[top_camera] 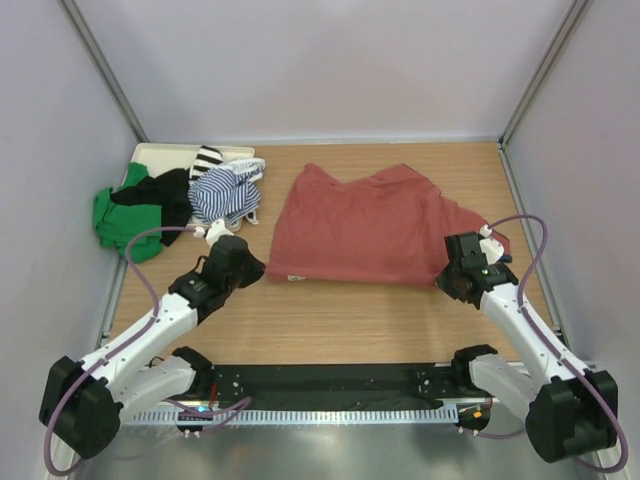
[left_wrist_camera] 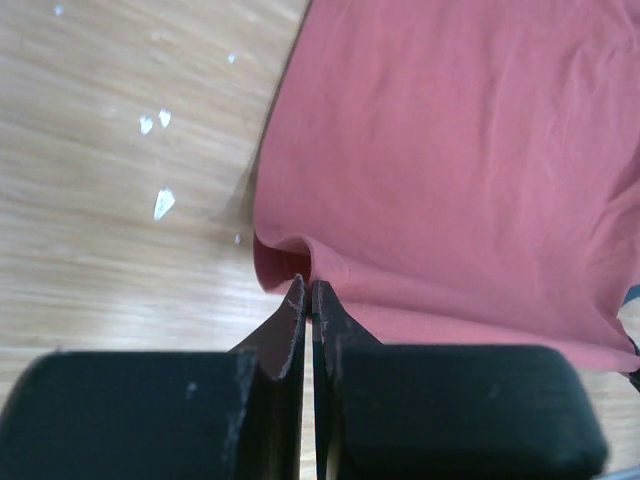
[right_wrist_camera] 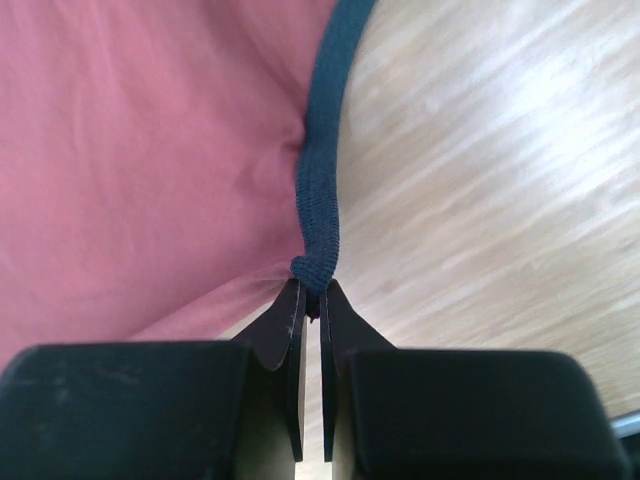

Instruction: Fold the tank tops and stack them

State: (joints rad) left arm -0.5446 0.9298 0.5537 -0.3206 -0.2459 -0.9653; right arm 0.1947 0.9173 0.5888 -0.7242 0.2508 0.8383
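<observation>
The brick-red tank top (top_camera: 368, 228) lies spread on the wooden table (top_camera: 330, 310) in the middle. My left gripper (top_camera: 257, 270) is shut on its near left hem corner, seen in the left wrist view (left_wrist_camera: 308, 286) pinching the red cloth (left_wrist_camera: 450, 160). My right gripper (top_camera: 446, 278) is shut on the top's near right edge; the right wrist view (right_wrist_camera: 311, 290) shows the fingertips pinching the dark trim (right_wrist_camera: 322, 160) beside the red cloth (right_wrist_camera: 140, 150). The navy-and-white striped top (top_camera: 225, 190) lies in the pile at back left.
The pile at back left holds a green top (top_camera: 120, 218), a black garment (top_camera: 160, 192) and a black-and-white striped piece (top_camera: 206, 158), partly on a pale tray (top_camera: 160, 152). Grey walls (top_camera: 50, 150) close in both sides and the back.
</observation>
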